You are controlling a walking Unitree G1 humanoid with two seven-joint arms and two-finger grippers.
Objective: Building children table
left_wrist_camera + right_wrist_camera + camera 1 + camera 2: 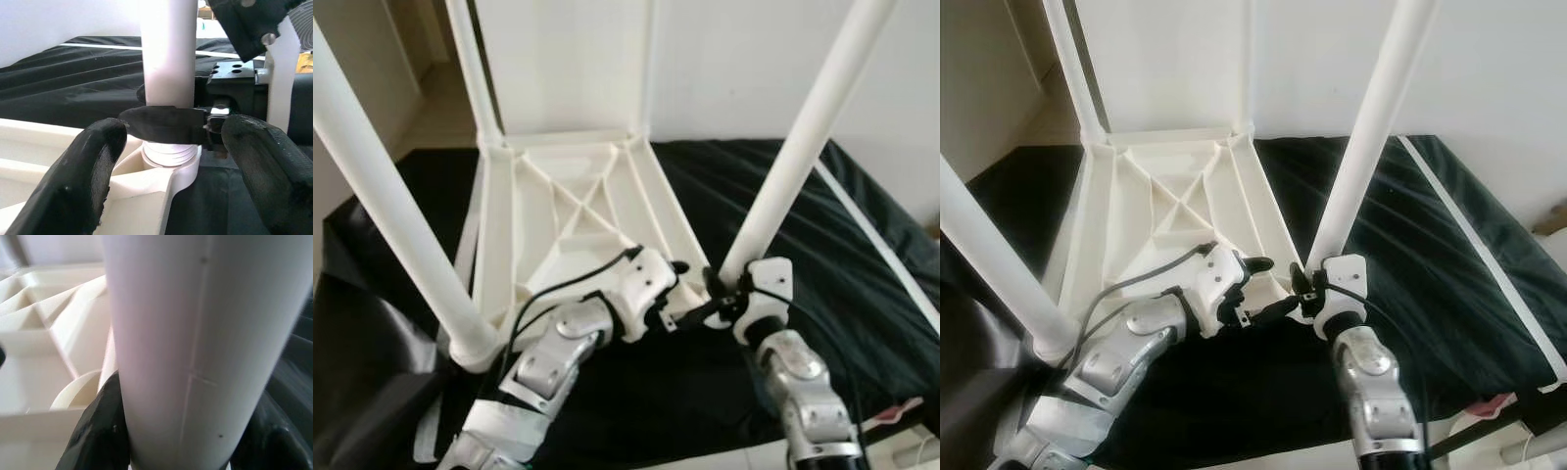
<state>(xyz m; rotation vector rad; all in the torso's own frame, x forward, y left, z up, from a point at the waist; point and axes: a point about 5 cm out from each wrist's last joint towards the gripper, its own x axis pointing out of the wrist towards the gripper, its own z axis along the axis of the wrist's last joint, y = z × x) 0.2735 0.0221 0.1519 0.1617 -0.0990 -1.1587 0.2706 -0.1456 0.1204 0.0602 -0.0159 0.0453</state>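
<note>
A white children's table top (pixel 499 235) lies upside down on a black cloth, ribs facing up. White legs stand up from its corners. The near right leg (pixel 793 157) rises from the corner socket (pixel 168 159). My right gripper (pixel 724 291) is shut on this leg just above its base, with black fingers (pixel 100 431) on both sides of the tube (pixel 195 333). My left gripper (pixel 690 294) is open right beside it, reaching over the table top's near edge. Its fingers (pixel 93 176) are spread wide, facing the leg's base. The near left leg (pixel 391 206) stands in its corner.
The black cloth (pixel 862 255) covers the work surface, with a white strip (pixel 1469 235) along its right side. Behind it is a white wall (pixel 744 59). Two far legs (pixel 470 59) stand close to the wall. A pink item (pixel 901 411) lies at the near right edge.
</note>
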